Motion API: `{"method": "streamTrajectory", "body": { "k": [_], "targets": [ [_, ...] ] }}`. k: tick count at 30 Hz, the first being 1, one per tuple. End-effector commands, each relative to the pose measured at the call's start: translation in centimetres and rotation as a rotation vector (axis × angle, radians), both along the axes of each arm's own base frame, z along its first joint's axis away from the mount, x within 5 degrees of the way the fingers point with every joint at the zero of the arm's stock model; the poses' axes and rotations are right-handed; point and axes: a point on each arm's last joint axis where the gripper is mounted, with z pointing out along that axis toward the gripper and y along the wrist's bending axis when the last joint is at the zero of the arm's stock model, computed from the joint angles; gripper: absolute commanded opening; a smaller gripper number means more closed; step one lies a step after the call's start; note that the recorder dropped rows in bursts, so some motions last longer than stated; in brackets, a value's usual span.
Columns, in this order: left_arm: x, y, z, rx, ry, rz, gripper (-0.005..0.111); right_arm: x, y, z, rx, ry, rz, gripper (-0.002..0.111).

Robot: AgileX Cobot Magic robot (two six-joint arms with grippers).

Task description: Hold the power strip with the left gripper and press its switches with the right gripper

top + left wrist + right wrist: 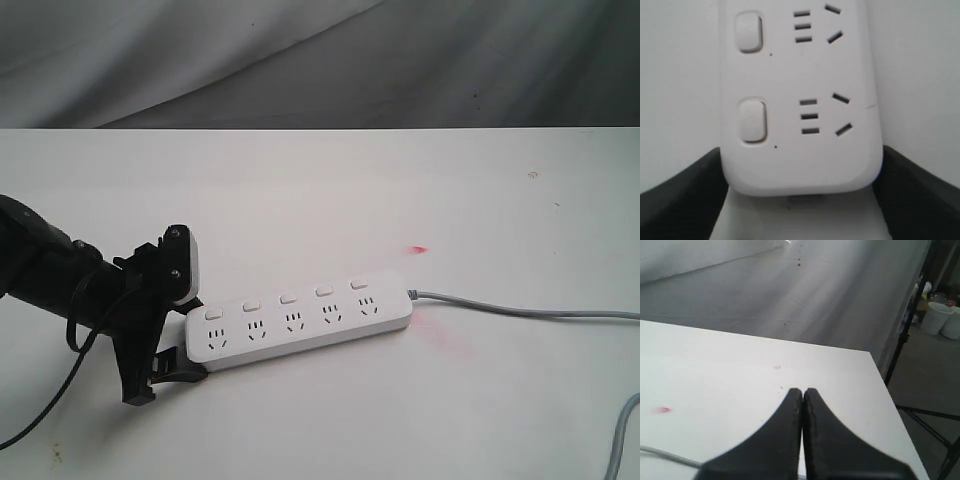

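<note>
Exterior view shows the long white power strip point(300, 322) lying flat on the white table point(300, 190). One rounded end of it sits between the two black fingers of the left gripper point(186, 335). The five switches point(287, 298) run in a row out ahead of those jaws. The grey cord point(520, 308) comes out of the end far from them.

Left wrist view shows the hold up close. One finger point(685, 200) touches one long side of the strip and the other finger touches the other side. So the jaws are squeezing that end. Two switches sit just past the fingertips, each next to its holes.

Right wrist view shows the right gripper point(802, 391) with its two pointed fingers pressed together and nothing between them. A red smudge point(662, 410) lies on the table off to one side of these jaws.
</note>
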Motion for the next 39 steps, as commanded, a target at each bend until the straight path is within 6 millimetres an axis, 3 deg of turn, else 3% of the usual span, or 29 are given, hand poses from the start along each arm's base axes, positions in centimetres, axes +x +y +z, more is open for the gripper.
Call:
{"method": "streamTrajectory", "body": {
  "k": [1, 6, 12, 16, 21, 26, 39],
  "targets": [
    [0.3, 0.1, -0.1, 0.036, -0.030, -0.001, 0.057, 4.2, 0.5, 0.8, 0.090, 0.139, 0.113, 0.000],
    [0.3, 0.1, -0.1, 0.036, -0.030, -0.001, 0.057, 10.2, 4.7, -0.1, 0.207, 0.399, 0.350, 0.000],
    [0.3, 0.1, -0.1, 0.036, -0.030, -0.001, 0.057, 14.4, 7.4, 2.4, 0.129, 0.524, 0.558, 0.000],
    [0.3, 0.1, -0.1, 0.036, -0.030, -0.001, 0.057, 17.4, 8.7, 3.2, 0.075, 0.654, 0.718, 0.000],
    [0.3, 0.1, -0.1, 0.036, -0.030, -0.001, 0.057, 21.2, 10.6, 3.3, 0.139, 0.653, 0.875, 0.000],
    [0.3, 0.1, -0.1, 0.036, -0.030, -0.001, 0.057, 23.1, 11.8, 1.3, 0.134, 0.630, 1.027, 0.000],
    [0.3, 0.1, -0.1, 0.036, -0.030, -0.001, 0.057, 25.4, 17.0, -5.1, -0.138, 0.674, 1.184, 0.000]
  ]
}}
